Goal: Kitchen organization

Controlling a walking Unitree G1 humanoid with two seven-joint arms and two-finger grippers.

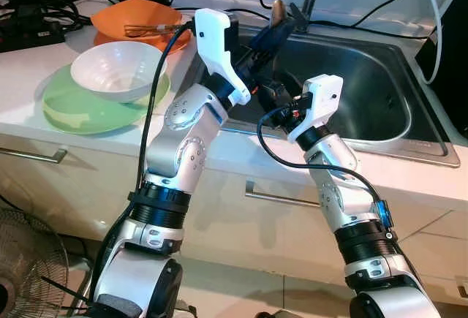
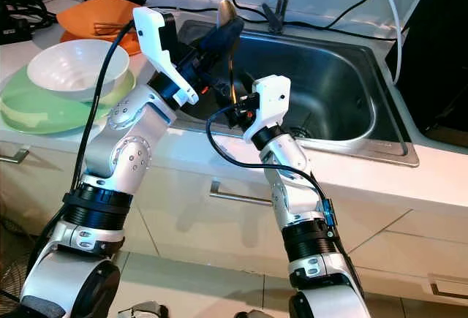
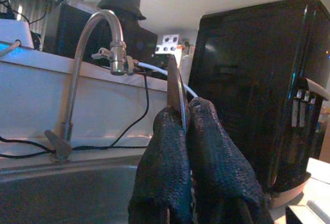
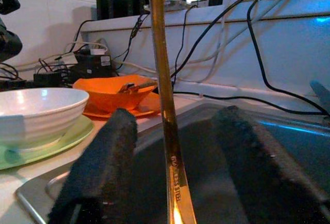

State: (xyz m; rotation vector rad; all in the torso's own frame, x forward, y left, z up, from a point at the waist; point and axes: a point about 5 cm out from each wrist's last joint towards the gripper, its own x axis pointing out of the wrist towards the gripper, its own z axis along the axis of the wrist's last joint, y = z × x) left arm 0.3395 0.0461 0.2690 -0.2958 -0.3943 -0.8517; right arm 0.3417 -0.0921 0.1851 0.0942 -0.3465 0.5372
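A: What does the head camera show?
B: Both arms meet over the sink [image 1: 365, 106]. The left gripper [image 1: 272, 36] pinches a gold spoon [image 2: 228, 12] upright near the rim; the right gripper [image 2: 232, 110] sits just below it. At ten o'clock on the table [image 1: 29, 77], a white bowl [image 1: 117, 69] rests on a green plate [image 1: 73, 110], with an orange bowl [image 1: 135, 22] behind.

A: And the left wrist?
B: Jaws pressed together on the spoon's edge; a faucet [image 3: 95, 38] and a black appliance [image 3: 258, 90] stand beyond.

A: The right wrist?
B: Jaws spread, the spoon handle [image 4: 165, 105] standing between them, untouched.
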